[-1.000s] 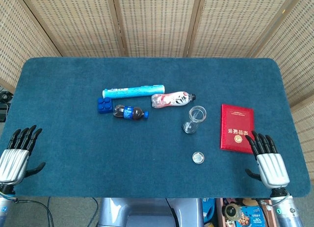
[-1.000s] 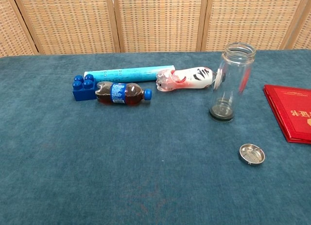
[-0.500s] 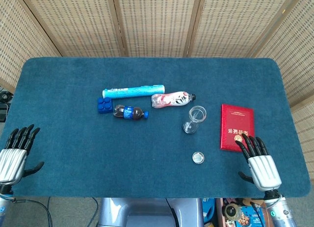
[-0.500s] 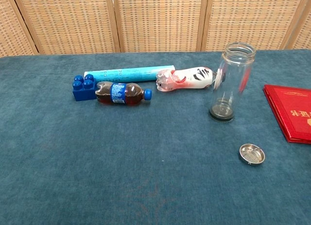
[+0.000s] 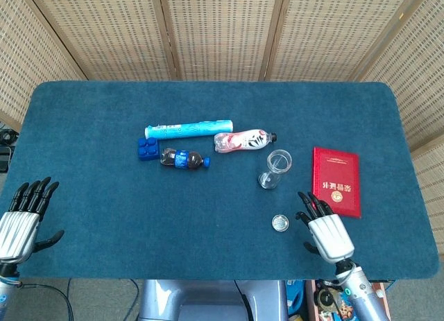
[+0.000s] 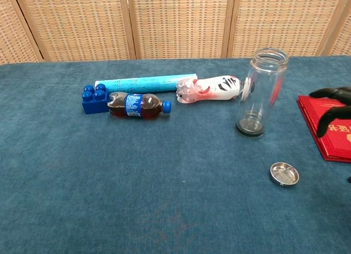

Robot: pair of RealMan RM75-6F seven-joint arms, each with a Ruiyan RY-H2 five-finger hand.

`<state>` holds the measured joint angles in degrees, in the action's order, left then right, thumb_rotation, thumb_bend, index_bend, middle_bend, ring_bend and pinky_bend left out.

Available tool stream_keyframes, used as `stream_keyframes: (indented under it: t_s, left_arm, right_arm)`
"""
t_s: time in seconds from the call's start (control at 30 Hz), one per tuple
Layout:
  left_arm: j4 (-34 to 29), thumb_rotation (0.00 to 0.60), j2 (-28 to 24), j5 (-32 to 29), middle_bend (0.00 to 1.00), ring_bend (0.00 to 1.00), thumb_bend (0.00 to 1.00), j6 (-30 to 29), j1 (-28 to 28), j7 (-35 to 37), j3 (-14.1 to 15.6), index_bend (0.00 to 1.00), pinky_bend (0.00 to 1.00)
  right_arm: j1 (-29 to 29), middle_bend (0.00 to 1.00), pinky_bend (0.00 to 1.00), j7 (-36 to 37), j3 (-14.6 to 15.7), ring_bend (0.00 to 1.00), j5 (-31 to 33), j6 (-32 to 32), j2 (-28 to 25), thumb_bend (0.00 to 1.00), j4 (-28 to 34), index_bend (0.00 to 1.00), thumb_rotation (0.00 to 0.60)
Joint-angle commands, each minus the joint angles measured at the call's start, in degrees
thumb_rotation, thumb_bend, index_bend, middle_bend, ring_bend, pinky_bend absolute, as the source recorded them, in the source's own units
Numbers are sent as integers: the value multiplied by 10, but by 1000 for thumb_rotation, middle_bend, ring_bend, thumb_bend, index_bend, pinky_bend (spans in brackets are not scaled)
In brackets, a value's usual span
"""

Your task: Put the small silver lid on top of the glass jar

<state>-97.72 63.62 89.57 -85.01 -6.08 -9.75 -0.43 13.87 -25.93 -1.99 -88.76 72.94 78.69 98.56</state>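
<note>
Gold characters on red booklet (image 5: 336,180); right hand (image 5: 326,231) fingers spread, empty.

Table (image 5: 83,113) covered in blue cloth; on it: glass jar (image 5: 275,169) upright, open-topped; small silver lid (image 5: 280,223) flat, nearer the front edge; red booklet (image 5: 336,181) right of jar; cola bottle (image 5: 183,159), blue block (image 5: 146,150), teal tube (image 5: 188,129), white-red bottle (image 5: 243,141) lying left of the jar.

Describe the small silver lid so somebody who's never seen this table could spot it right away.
On the blue table, find the upright glass jar left of the red booklet. The small silver lid lies flat just nearer the robot, beside the right hand. It's the only round, shiny metal disc there.
</note>
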Motion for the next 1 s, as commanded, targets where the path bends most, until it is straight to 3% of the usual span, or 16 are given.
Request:
stream_keyframes:
  t_s: [0.03,0.3,1.0]
  left_arm:
    - [0,600,1,1,0,0,216,2,-1,-1,1,0,0]
    - [1,600,3,1,0,0,215,7,-4,-3,1,0,0]
    - [-2,600,4,3,0,0,216,10,-5,-5,2,0,0]
  right_arm:
    - [20,145,269,-22,-13,3,23,-29,24,243,-5,437,600]
    - [52,168,293,-51,-35,17,65,-70,60,349,-22,466,600]
    - [87,201,314,-65,-42,29,158,-110,101,392,-80,513,600]
